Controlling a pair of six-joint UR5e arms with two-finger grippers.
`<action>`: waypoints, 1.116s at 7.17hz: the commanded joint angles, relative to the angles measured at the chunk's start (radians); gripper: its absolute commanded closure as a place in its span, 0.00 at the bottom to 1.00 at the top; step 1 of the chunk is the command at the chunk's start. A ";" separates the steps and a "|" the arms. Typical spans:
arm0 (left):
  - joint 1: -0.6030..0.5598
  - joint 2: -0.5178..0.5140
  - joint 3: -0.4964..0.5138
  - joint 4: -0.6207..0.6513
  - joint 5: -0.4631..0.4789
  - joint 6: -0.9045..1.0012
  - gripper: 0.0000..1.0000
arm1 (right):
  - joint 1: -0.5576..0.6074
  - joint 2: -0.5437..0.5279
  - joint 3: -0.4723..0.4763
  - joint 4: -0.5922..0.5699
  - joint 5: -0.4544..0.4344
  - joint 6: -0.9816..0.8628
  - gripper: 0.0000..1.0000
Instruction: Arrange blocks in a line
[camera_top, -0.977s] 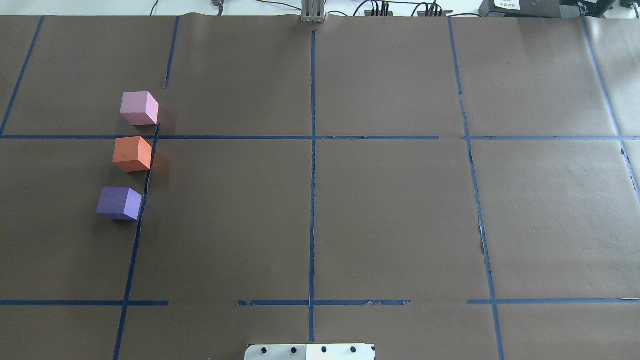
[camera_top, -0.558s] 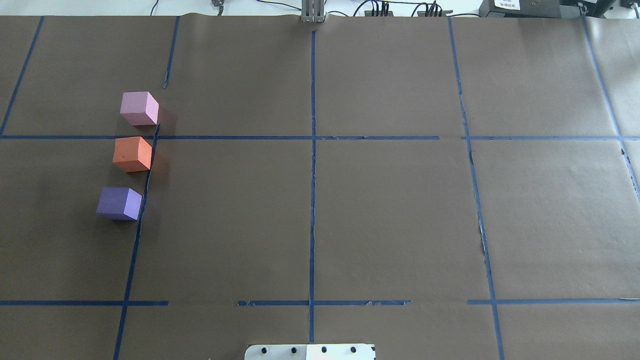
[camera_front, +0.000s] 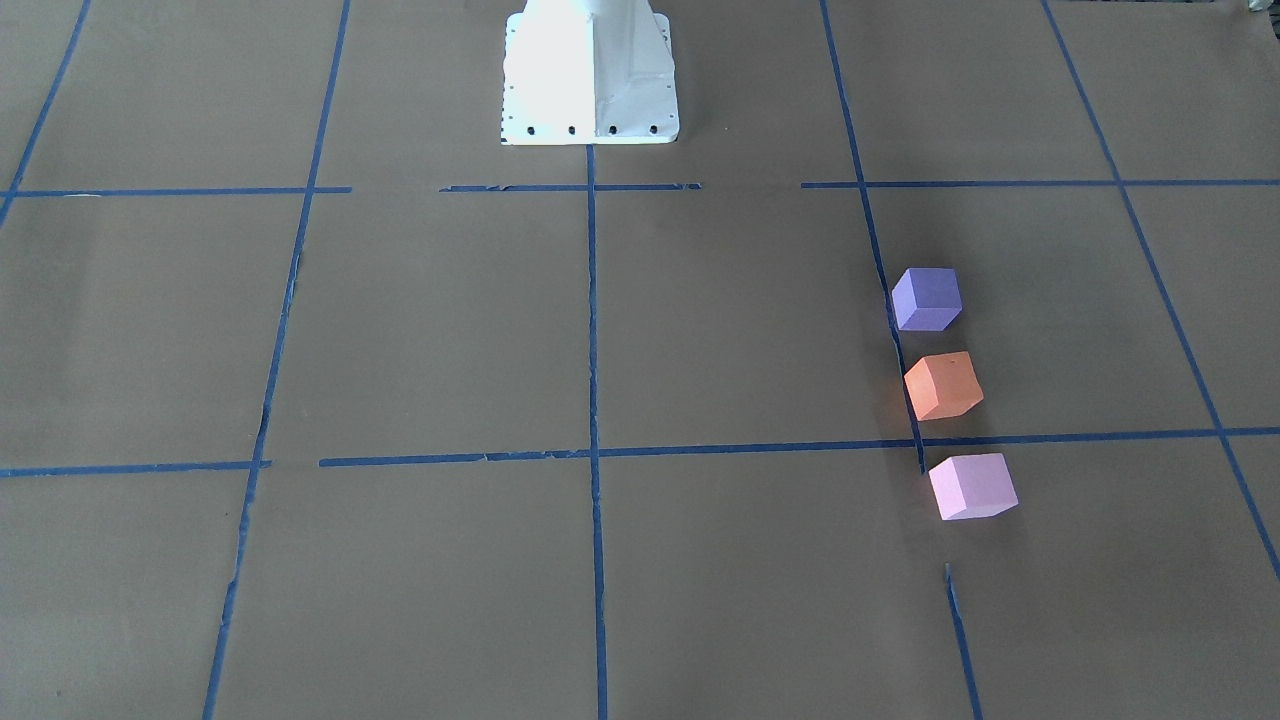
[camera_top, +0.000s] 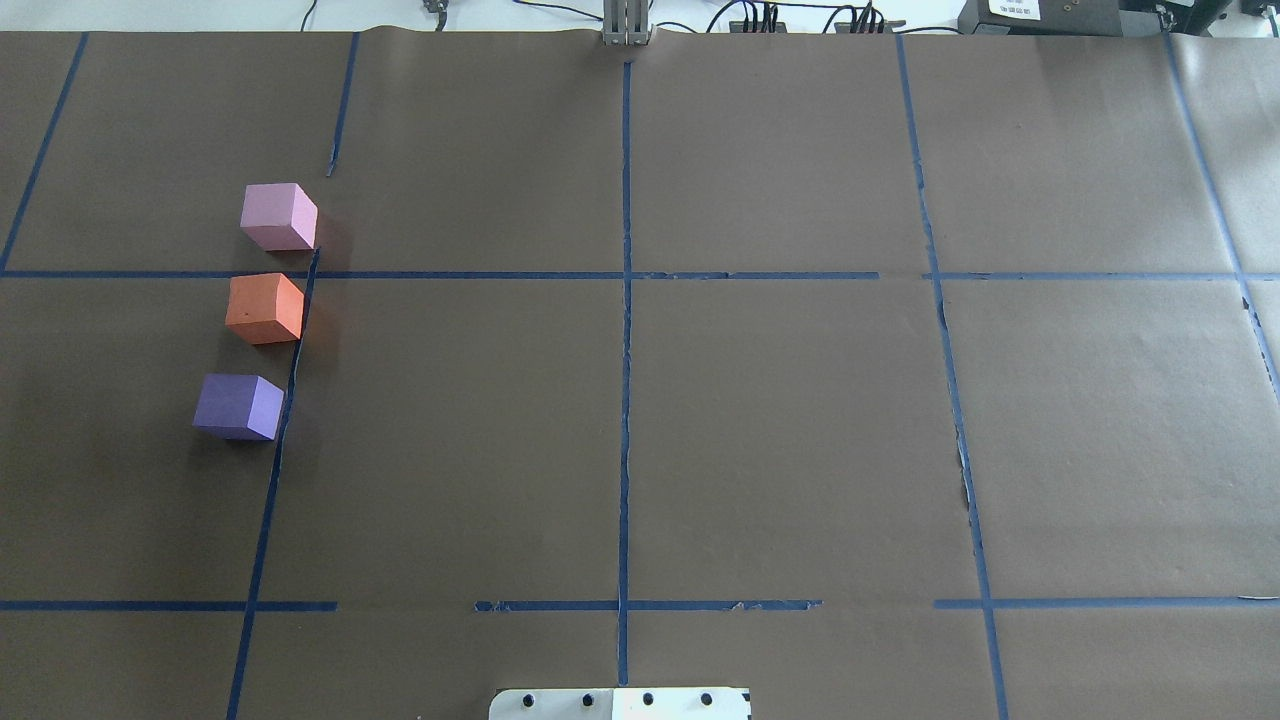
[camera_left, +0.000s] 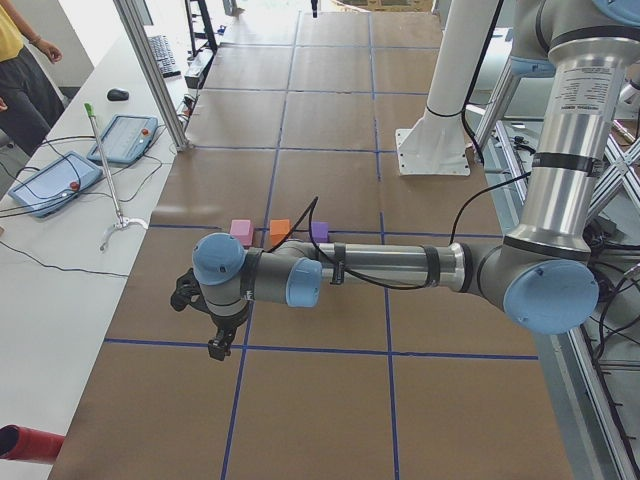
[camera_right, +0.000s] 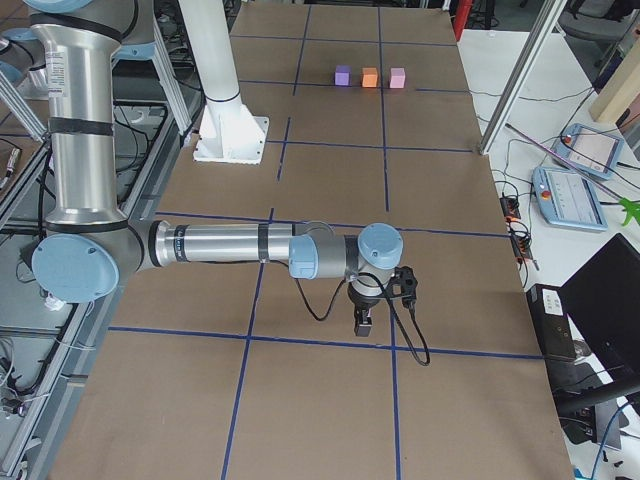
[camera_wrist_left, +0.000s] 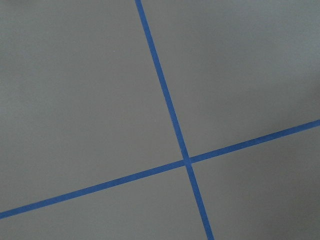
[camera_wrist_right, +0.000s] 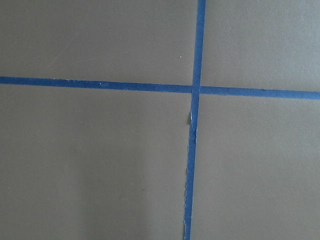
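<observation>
Three blocks, one of each colour, stand in one row on the robot's left part of the table (camera_top: 780, 430), just beside a blue tape line (camera_top: 290, 380). The purple block (camera_top: 239, 406) is nearest the robot base (camera_top: 620, 703), the orange block (camera_top: 265, 308) is in the middle and the pink block (camera_top: 278, 216) is farthest. None touch. Two grippers hang over bare table, well apart from the row: left gripper (camera_left: 217, 345), right gripper (camera_right: 364, 322). Whether either is open or closed cannot be told; neither holds a block.

Brown table (camera_top: 800, 450), blue tape grid (camera_top: 625, 400), 3 blocks (camera_top: 265, 308)
</observation>
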 joint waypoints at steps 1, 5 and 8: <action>0.001 0.013 -0.011 -0.006 0.022 -0.011 0.00 | 0.000 0.000 0.000 -0.002 0.000 0.000 0.00; -0.007 0.011 -0.011 -0.006 0.019 -0.013 0.00 | 0.000 0.000 0.000 0.000 0.000 0.000 0.00; -0.013 0.004 -0.011 -0.006 0.019 -0.013 0.00 | 0.000 0.000 0.000 0.000 0.000 0.000 0.00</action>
